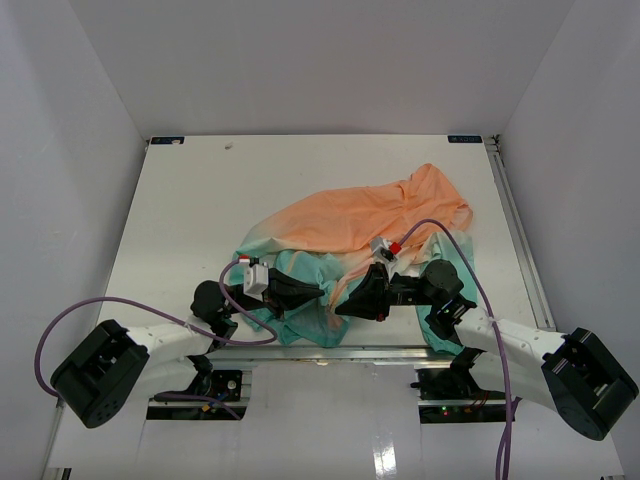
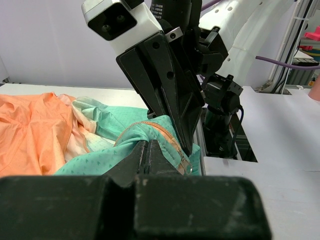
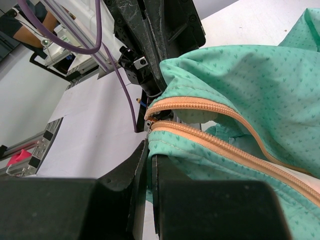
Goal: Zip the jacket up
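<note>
The jacket [image 1: 350, 225] lies crumpled on the table, orange at the back right, teal at the front. Both grippers face each other at its teal front hem. My left gripper [image 1: 318, 291] is shut on a fold of teal fabric [image 2: 125, 145] beside the orange zipper tape and metal slider [image 2: 188, 169]. My right gripper [image 1: 342, 309] is shut on the teal hem [image 3: 165, 150] just below the two orange zipper rows [image 3: 210, 125], whose ends meet near the fingers. In the left wrist view the right gripper [image 2: 187, 147] stands just behind the slider.
The table's metal front rail [image 1: 340, 350] runs right below the grippers. Purple cables [image 1: 140, 305] loop from both arms. White walls enclose the table on three sides. A metal rail [image 1: 515, 225] runs along the right edge.
</note>
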Controlling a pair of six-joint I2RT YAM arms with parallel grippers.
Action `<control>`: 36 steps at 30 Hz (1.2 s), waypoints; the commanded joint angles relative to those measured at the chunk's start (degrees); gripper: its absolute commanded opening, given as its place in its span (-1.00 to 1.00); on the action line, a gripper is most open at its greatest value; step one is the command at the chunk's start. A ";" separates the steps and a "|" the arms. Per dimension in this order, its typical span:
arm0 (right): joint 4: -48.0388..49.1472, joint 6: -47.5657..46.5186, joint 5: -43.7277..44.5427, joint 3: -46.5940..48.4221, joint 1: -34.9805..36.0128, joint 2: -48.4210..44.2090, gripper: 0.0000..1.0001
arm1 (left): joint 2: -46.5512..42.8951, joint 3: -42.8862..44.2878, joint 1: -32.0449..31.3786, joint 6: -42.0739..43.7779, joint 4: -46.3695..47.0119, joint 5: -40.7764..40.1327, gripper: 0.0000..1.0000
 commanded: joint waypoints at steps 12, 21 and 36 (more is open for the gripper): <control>3.06 0.73 -0.62 0.06 -0.27 -0.70 -0.84 | -1.87 0.95 0.04 1.47 23.76 0.17 -1.00; 4.49 1.48 -1.43 0.19 -0.27 0.07 -0.84 | -1.82 0.66 0.04 1.85 23.64 -0.12 -1.00; 4.97 2.02 -2.38 0.43 -0.27 0.54 -0.84 | -0.88 1.80 0.04 1.22 23.65 -0.08 -1.00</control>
